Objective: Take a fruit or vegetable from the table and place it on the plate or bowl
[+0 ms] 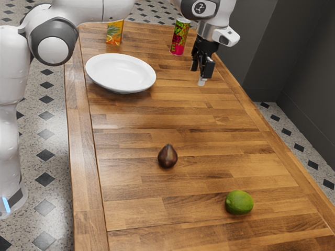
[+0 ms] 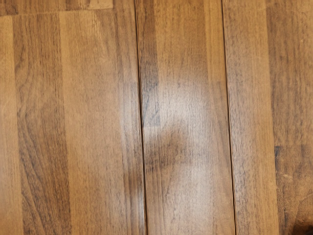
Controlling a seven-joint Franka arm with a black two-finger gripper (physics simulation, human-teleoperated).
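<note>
The dark avocado (image 1: 167,156) is lying mid-desk (image 1: 131,214), long axis crossing the planks, narrow tip pointing toward the white plate (image 1: 120,73). 1 lime (image 1: 239,202) is sitting toward the exterior view's right. The claw (image 1: 202,72) is hanging spread, empty, near 2 cans (image 1: 179,36).

Bright even light, pale glare patch on the table (image 2: 186,107), soft dim shadow beside it
</note>
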